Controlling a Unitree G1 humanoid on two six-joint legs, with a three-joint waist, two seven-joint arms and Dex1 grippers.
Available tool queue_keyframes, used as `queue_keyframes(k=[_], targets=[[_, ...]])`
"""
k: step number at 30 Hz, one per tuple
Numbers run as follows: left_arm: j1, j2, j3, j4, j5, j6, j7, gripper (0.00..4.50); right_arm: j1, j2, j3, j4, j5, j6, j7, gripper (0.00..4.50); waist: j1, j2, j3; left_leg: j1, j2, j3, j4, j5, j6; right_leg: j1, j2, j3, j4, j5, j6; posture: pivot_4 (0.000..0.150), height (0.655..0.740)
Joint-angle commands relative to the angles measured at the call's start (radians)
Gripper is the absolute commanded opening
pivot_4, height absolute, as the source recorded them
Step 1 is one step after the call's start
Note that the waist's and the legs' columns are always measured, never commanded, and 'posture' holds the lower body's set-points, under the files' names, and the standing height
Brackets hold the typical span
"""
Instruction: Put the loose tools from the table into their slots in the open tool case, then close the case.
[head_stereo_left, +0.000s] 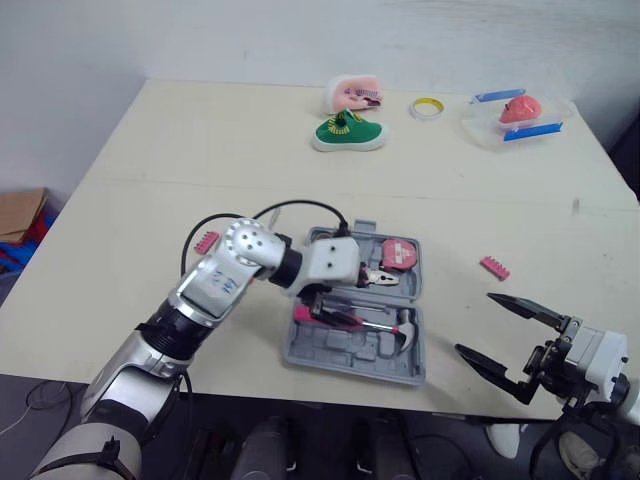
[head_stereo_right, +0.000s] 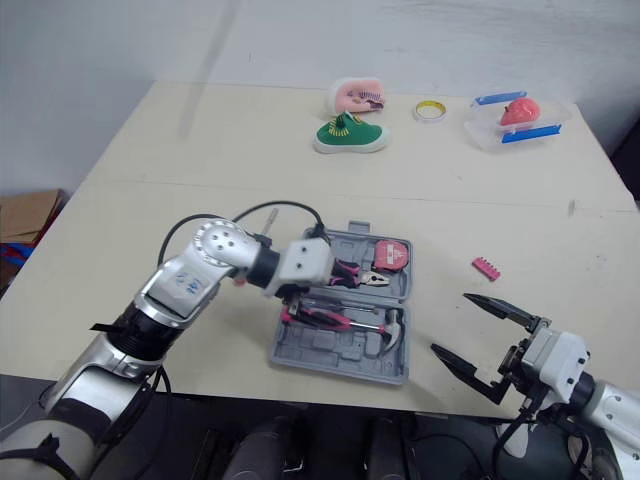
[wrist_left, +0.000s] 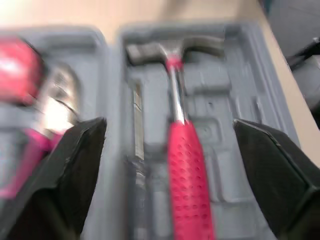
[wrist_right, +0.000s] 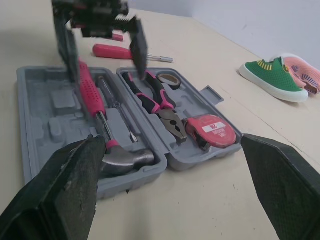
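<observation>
Hovering over the open tool case at the table's near edge, the left gripper spreads its fingers; the right gripper gapes to its right. Left wrist view: hammer slotted between those fingers. Right wrist view: screwdriver loose left of the case.

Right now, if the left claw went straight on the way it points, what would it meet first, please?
Most likely the hammer, whose pink handle lies in the tool case squarely ahead of the open left claw; the gap is hard to judge.
</observation>
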Motion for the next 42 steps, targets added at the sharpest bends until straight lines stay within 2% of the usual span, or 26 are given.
queue_keyframes(k=[1,2,4,10,19,24,31,36,41,42], targets=[[0.066,-0.026,0.091,0.021,-0.105,-0.118,-0.042,3.67,-0.001,-0.010,-0.011,-0.037,0.008,0.018,-0.019,4.50,0.001,0.001,0.000,0.000,0.000,0.000,0.000,0.000,0.000,0.000,0.000,0.000,0.000,0.000,0.000,0.150,0.7400],[0.083,-0.031,0.104,0.028,-0.121,-0.136,-0.049,3.54,-0.004,-0.012,-0.009,-0.040,0.007,0.024,-0.023,4.50,0.000,0.001,0.000,0.000,0.000,0.000,0.001,0.000,0.000,0.000,0.000,-0.001,0.000,0.000,0.000,0.150,0.7400],[0.121,-0.040,0.113,0.045,-0.129,-0.157,-0.045,2.86,-0.013,-0.013,-0.002,-0.045,0.006,0.036,-0.031,4.50,0.001,0.001,0.000,0.000,0.000,0.000,0.002,0.000,0.000,0.000,0.000,-0.001,0.001,0.000,0.000,0.150,0.7400],[0.196,-0.067,0.072,0.109,-0.059,-0.196,0.015,0.12,-0.033,-0.010,0.009,-0.049,-0.002,0.055,-0.043,4.50,0.003,0.001,0.000,-0.001,-0.001,0.000,0.002,0.000,0.001,0.001,0.000,-0.001,0.000,0.001,0.002,0.150,0.7400],[0.226,-0.088,0.011,0.171,0.018,-0.219,0.043,0.05,-0.020,-0.001,-0.004,-0.031,-0.005,0.036,-0.034,4.50,0.002,0.001,0.000,-0.001,-0.001,0.000,0.002,-0.001,0.002,0.000,0.000,-0.001,0.000,0.001,0.002,0.150,0.7400],[0.224,-0.106,-0.004,0.249,0.077,-0.170,0.114,0.05,-0.004,0.008,-0.011,-0.002,-0.008,0.006,-0.020,4.50,0.005,0.002,-0.001,-0.001,-0.001,0.000,0.003,-0.001,0.003,0.001,-0.001,-0.001,0.000,0.002,0.003,0.150,0.7400],[0.247,-0.066,-0.107,0.283,0.179,-0.221,0.098,0.05,0.024,0.024,-0.012,0.041,-0.014,-0.048,0.003,4.50,0.004,0.007,-0.012,0.010,-0.001,-0.002,0.001,-0.010,0.003,0.015,-0.001,-0.001,-0.007,0.003,0.005,0.150,0.7400],[0.248,-0.081,-0.123,0.319,0.211,-0.136,0.161,0.05,0.039,0.031,-0.011,0.078,-0.012,-0.091,0.025,4.50,0.009,0.012,-0.025,0.011,-0.001,-0.003,0.001,-0.010,0.003,0.017,-0.001,-0.001,-0.008,0.004,0.005,0.150,0.7400],[0.257,-0.048,-0.184,0.326,0.236,-0.042,0.143,0.05,0.035,0.031,-0.007,0.124,-0.007,-0.129,0.047,4.50,0.012,0.012,-0.035,0.014,-0.001,-0.004,0.000,-0.012,0.005,0.021,-0.001,-0.001,-0.012,0.005,0.006,0.150,0.7400],[0.258,-0.042,-0.194,0.323,0.241,-0.037,0.140,0.05,0.033,0.032,-0.006,0.131,-0.006,-0.134,0.049,4.50,0.011,0.013,-0.036,0.019,-0.001,-0.004,-0.002,-0.013,0.005,0.027,-0.001,-0.001,-0.015,0.005,0.006,0.150,0.7400]])
